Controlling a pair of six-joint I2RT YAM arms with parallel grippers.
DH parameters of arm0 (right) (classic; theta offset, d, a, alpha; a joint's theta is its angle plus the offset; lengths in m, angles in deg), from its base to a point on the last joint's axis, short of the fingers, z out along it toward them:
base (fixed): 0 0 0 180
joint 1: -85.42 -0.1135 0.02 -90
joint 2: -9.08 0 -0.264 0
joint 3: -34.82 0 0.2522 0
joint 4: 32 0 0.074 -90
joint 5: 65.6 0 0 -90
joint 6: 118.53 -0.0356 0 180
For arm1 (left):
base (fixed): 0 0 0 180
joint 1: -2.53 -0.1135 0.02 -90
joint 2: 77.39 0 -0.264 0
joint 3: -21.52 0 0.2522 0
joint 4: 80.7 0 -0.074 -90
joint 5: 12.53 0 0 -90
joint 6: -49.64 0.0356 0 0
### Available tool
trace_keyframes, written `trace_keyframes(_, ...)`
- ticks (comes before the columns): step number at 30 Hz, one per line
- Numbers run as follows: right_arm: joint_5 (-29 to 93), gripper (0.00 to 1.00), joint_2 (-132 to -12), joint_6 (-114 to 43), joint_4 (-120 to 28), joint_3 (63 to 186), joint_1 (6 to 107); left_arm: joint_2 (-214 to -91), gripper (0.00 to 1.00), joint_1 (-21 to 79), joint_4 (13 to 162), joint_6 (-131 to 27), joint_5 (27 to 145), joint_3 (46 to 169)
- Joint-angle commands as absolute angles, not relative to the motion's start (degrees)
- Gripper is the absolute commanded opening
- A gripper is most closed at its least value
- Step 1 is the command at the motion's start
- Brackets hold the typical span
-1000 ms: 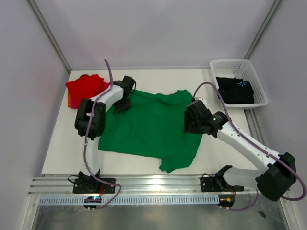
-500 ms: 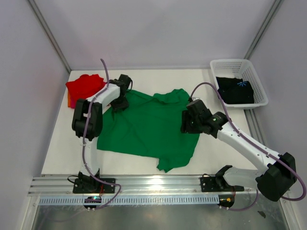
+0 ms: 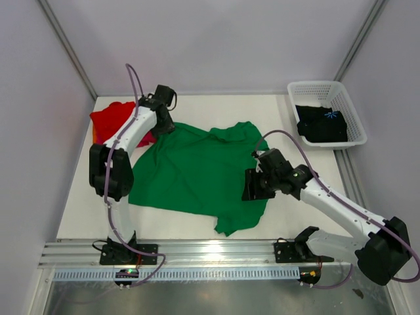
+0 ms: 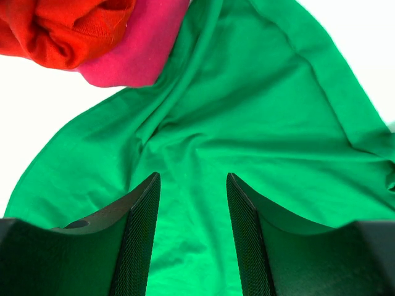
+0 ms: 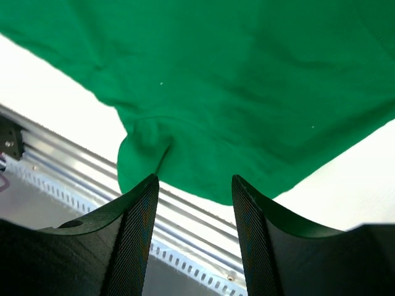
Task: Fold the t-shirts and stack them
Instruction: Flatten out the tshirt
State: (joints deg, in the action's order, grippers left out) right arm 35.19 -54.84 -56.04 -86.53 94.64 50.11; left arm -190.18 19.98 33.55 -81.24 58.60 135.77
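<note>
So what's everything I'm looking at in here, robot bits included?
green t-shirt: one, bright green, spread out rumpled mid-table
red t-shirt: one, red, bunched at the far left corner
pink t-shirt: one, magenta-pink, tucked against the red one
black t-shirt: one, black with a small blue print, inside the basket
basket: one, white lattice, far right corner
table: one, white
rail: one, metal, along the near edge
arms: two, white and black, with purple cables
left pincer: one, black, open above the green shirt's far left part
right pincer: one, black, open above its near right part
</note>
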Motion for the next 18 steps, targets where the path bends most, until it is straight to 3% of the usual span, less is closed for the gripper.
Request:
trace_keyframes(1,40.5,0.55,-48.9,-57.5,-88.7,92.9,49.9,-187.4,0.50,19.8,32.2,-80.2,59.0,137.0)
trace_keyframes(5,40.9,0.55,-42.5,-59.6,-89.3,89.4,49.5,-187.3,0.50,19.8,31.6,-80.0,59.1,137.0)
trace_keyframes(12,26.9,0.55,-33.3,-57.5,-86.7,85.3,41.4,-187.4,0.50,19.8,31.4,-80.2,60.2,136.8)
trace_keyframes(18,10.5,0.55,-35.2,-52.6,-82.1,97.6,31.0,-187.0,0.50,20.8,31.0,-80.9,60.3,136.5)
